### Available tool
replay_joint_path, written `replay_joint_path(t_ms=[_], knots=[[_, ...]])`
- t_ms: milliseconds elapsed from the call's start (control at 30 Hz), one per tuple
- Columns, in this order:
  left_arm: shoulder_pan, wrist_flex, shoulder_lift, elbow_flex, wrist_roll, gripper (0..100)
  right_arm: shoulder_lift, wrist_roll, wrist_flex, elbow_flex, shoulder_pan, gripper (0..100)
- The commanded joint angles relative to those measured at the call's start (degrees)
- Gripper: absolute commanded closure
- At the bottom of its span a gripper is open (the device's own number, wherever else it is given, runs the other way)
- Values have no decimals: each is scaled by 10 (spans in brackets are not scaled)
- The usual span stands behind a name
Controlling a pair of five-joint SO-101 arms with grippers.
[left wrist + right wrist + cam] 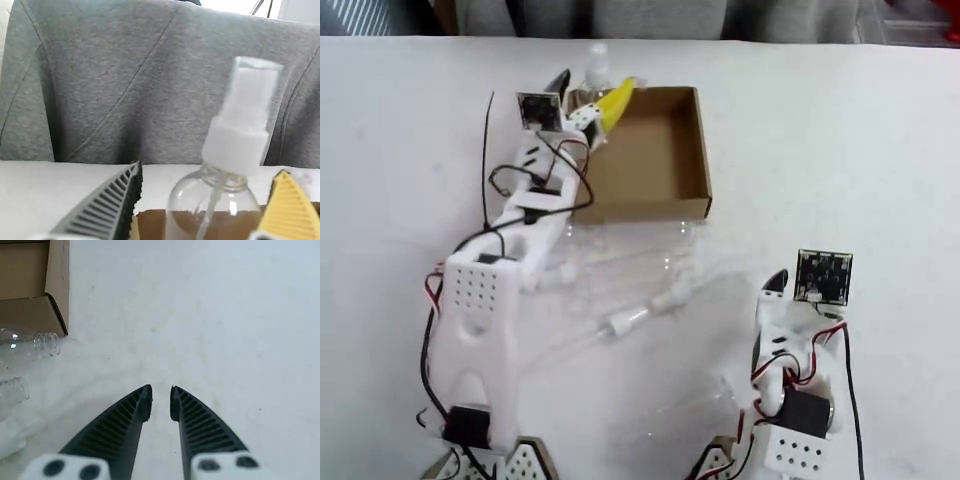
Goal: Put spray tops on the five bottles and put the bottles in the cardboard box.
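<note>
A capped bottle (219,212) stands upright between the open fingers of the left gripper (592,90) in the far left corner of the box (655,170), its spray top (240,135) already seated. The step in hand is therefore judged to be the placing of this bottle into the box. The grip itself is taken to be open around the bottle's body, and the dark fingertip is seen just beside the glass, not on it. For the next move, the left gripper would only need to be backed away from the bottle, so that it is not tipped against the cardboard wall. The right gripper (160,392) is parked low at the near right of the table (860,130), its fingers drawn almost together on nothing. Between the arms, near the box's near wall, clear bottles (630,262) are lying on their sides, and at least one open neck (47,343) is seen uncapped. A loose spray top (640,317) lies nearer. How many bottles remain cannot be counted, since the clear plastic is hard to separate from the white table. Part of the box's left side is hidden by the left arm.
</note>
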Motion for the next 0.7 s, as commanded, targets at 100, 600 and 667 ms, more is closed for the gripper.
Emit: replay_joint_path(t_ms=[100, 600, 667], knots=[[20, 5, -189, 128, 4, 615, -7, 7, 1, 7, -5, 947], [23, 230, -495, 324, 4, 616, -7, 7, 1, 7, -5, 947], [23, 292, -547, 352, 4, 616, -7, 7, 1, 7, -5, 947]])
